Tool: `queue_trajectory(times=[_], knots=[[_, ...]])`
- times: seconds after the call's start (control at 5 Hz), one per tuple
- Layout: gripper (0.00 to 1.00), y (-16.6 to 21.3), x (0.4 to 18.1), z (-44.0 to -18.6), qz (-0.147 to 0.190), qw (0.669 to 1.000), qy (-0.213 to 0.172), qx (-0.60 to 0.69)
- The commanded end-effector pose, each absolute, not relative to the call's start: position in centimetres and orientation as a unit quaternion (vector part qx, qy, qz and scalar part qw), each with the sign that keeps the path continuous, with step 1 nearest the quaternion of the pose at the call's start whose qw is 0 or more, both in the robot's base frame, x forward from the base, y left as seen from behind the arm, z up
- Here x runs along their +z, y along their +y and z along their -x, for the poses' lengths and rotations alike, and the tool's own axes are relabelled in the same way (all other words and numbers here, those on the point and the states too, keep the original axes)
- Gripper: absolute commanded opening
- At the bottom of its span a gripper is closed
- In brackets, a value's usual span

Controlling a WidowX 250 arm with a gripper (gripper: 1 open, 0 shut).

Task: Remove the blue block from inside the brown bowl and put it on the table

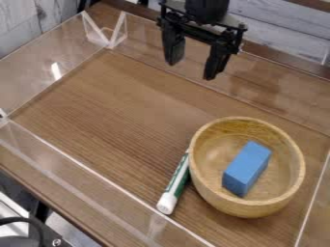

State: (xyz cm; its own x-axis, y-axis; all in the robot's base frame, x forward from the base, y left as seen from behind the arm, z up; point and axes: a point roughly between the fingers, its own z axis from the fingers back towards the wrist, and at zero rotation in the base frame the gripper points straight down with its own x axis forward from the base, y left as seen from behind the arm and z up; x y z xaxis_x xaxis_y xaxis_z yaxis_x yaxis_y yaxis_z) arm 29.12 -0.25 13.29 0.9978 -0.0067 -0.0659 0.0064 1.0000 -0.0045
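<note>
Robot gripper (192,71) at top centre, over far side of table (116,108), well apart from bowl (300,178); jaws spread wide, a gap between the two fingers, nothing held. Block (246,168), blue w/ plain faces, sits inside the brown bowl at lower right of view, toward the bowl's right side, its top face up. Can't tell if it touches the bowl's inner wall. White-and-green marker (175,185) lies on the table just beside the bowl, on its left as viewed; can't tell if the two touch. Clear low walls run along the table edges.

Progress: none of the job done, as far as pic shows. Block is in the bowl, not on the table, and not gripped. Left to do, in my judgement: bring gripper across to bowl, lower it w/ jaws either side of block, close, lift clear of the rim, move to bare wood, e.g. the open stretch left of the bowl, set down & let go. So basically all steps remain, approx. at the start, reach stage incl.
</note>
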Motion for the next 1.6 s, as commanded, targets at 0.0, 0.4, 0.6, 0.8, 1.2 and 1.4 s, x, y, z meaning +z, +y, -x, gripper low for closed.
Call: queue_trajectory(times=[0.0,0.4,0.6,0.8,1.2,1.4], knots=[[1.00,-1.0,12.8,-28.6,0.004,0.999,0.039,-0.002],[1.00,-5.5,12.9,-26.1,0.012,1.000,0.023,-0.001],[1.00,-7.4,13.2,-25.2,0.014,1.000,0.012,-0.004],[1.00,-8.2,12.8,-24.8,0.015,1.000,0.012,-0.007],[1.00,-9.4,11.8,-24.5,0.020,1.000,0.009,-0.012],[1.00,-9.9,11.3,-24.4,0.023,1.000,0.008,-0.013]])
